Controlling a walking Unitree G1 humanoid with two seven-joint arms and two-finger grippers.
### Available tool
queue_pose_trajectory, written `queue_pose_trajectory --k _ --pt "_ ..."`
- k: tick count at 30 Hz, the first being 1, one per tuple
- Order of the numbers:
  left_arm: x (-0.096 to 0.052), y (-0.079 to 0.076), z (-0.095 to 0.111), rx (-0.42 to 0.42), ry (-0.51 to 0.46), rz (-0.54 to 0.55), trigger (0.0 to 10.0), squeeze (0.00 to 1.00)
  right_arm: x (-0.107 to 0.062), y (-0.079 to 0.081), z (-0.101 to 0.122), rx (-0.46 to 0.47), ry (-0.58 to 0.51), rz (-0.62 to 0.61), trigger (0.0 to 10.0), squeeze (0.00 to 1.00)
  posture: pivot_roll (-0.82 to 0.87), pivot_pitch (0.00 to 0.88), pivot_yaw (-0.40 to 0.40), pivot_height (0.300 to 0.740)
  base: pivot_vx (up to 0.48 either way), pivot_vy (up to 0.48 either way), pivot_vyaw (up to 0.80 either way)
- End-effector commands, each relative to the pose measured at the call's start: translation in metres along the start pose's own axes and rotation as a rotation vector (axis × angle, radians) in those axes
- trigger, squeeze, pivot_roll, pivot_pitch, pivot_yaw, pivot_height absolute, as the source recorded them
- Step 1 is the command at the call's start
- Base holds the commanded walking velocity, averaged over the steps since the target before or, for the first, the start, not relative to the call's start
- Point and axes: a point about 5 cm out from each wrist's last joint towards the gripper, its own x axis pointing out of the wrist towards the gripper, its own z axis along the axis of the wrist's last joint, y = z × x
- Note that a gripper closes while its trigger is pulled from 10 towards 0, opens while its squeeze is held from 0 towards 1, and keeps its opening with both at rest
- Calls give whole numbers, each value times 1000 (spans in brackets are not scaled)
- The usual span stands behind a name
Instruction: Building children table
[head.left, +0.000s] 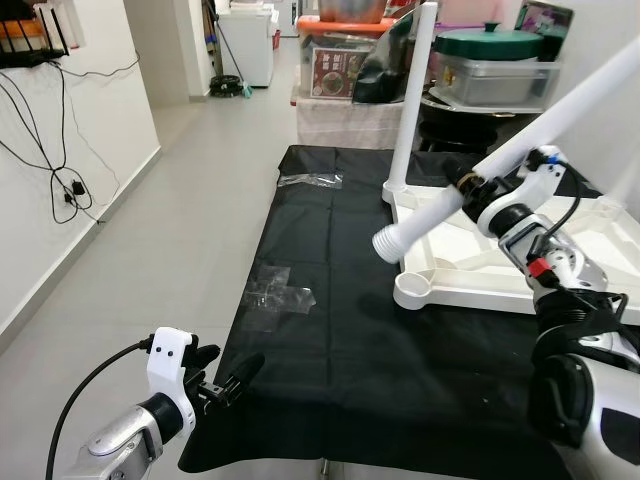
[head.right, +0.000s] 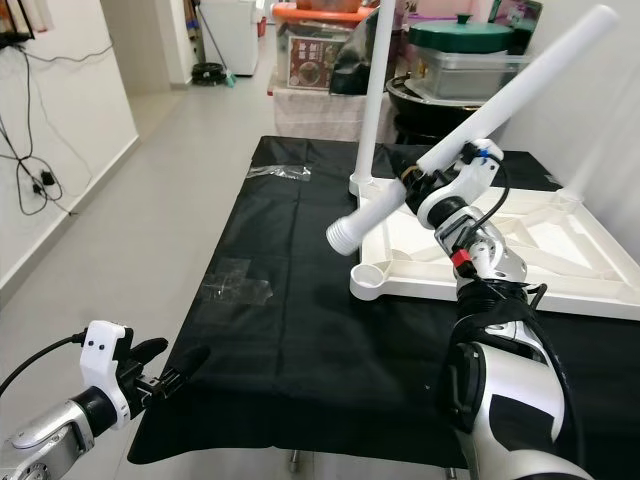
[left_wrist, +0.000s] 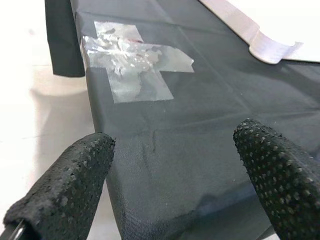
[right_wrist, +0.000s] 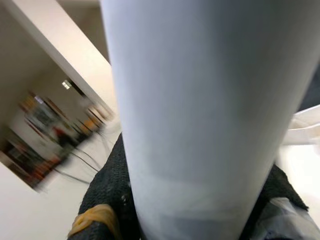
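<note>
White leg (head.left: 520, 160) in right fingers (head.left: 466, 184), apparently clamped.

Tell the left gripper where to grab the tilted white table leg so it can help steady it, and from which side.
Grip the table leg on its bare shaft just above the flared threaded end, coming from the robot's left. The right gripper already clamps it in its lower third, and the lower stretch hangs free above the black cloth. The left gripper is open near the cloth's front edge.
</note>
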Motion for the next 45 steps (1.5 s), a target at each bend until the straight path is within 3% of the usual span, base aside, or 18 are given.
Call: queue_pose_trajectory --k 1,9,10,12,14,15,16,18,20,27,36,38,40,43,45 --pt "-2 1 -4 2 18 8 10000 0 -2 1 -6 -3 12 11 0 0 67 0 -48 740 0 0 0" --pt "-2 2 -4 5 19 10 10000 0 -4 4 -12 -106 42 33 0 0 70 0 -47 740 0 0 0" --pt "-2 2 -3 6 19 11 10000 0 -4 9 -9 -191 43 63 0 0 69 0 -47 740 0 0 0" --pt "-2 3 -4 7 20 12 10000 0 -3 22 0 -483 69 182 0 0 66 0 -45 740 0 0 0" --pt "-2 3 -4 7 20 12 10000 0 -3 22 0 -483 69 182 0 0 66 0 -45 740 0 0 0" --pt "-2 3 -4 7 20 11 10000 0 -4 27 3 -577 84 228 0 0 66 0 -45 740 0 0 0" --pt "-2 3 -4 7 20 11 10000 0 -4 27 3 -577 84 228 0 0 66 0 -45 740 0 0 0" --pt "-1 2 -4 5 18 10 10000 0 -3 35 9 -712 113 309 0 0 65 0 -47 740 0 0 0" --pt "-1 2 -4 3 17 9 10000 0 -2 38 10 -767 145 352 0 0 65 0 -49 740 0 0 0" --pt "-1 2 -4 1 14 11 10000 0 -3 30 -14 -805 321 371 0 0 71 0 -57 740 0 0 0" --pt "-2 2 -4 6 12 15 10000 0 -3 17 -21 -785 348 291 0 0 78 0 -59 740 0 0 0" --pt "-1 2 -3 19 11 14 10000 0 2 27 -18 -700 276 294 0 0 73 0 -53 740 0 0 0" --pt "-1 2 -3 20 11 12 10000 0 3 30 -18 -683 259 294 0 0 73 0 -53 740 0 0 0" --pt "1 0 2 17 -4 2 10000 0 6 49 -24 -522 208 359 0 0 74 0 -50 740 0 0 0" --pt "2 0 4 19 -9 -3 10000 0 5 55 -27 -507 208 403 0 0 79 0 -49 740 0 0 0"
